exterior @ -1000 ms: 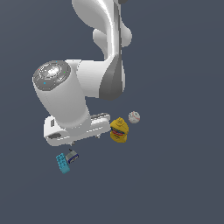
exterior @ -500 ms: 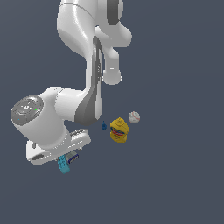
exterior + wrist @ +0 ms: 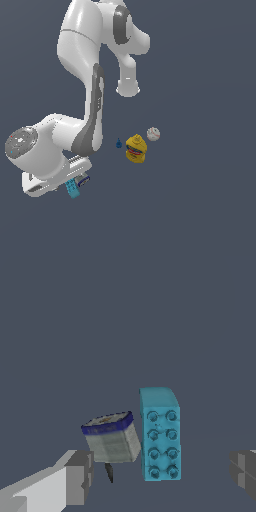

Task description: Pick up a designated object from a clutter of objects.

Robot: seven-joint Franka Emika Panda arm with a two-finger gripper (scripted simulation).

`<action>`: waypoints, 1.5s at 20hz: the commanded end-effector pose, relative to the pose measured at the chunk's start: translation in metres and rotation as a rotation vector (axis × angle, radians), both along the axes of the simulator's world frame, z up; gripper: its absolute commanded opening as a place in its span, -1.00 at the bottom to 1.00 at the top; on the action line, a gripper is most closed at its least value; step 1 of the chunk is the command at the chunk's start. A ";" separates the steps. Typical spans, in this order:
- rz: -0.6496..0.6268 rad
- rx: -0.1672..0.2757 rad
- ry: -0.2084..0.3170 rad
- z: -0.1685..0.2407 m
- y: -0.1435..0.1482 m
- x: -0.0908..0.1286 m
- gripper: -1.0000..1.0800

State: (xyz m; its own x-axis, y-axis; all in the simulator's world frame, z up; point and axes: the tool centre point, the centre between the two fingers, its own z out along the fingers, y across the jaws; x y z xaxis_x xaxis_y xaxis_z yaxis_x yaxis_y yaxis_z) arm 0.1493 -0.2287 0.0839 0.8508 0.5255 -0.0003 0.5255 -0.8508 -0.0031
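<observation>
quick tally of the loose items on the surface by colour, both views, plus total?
Cyan: 1, flat cyan rectangular studded block
Grey and blue: 1, small grey box with a blue rim
Yellow: 1, yellow lump with red marks
White: 1, white baseball
Dark blue: 1, tiny dark blue piece
Total: 5

exterior view looks down from afar; wrist view sits close — both share the cyan block (image 3: 160,433) between the fingers (image 3: 79,476).
</observation>
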 end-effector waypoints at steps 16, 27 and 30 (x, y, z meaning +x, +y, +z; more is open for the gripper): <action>0.025 -0.002 -0.001 -0.042 -0.011 0.000 0.92; 0.026 -0.002 -0.002 -0.062 -0.012 0.001 -1.00; 0.026 -0.002 -0.002 -0.062 -0.012 0.001 -1.00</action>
State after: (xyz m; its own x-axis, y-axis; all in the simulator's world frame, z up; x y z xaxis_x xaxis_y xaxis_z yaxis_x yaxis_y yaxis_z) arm 0.1589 -0.2443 0.0393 0.8372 0.5466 0.0175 0.5462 -0.8374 0.0229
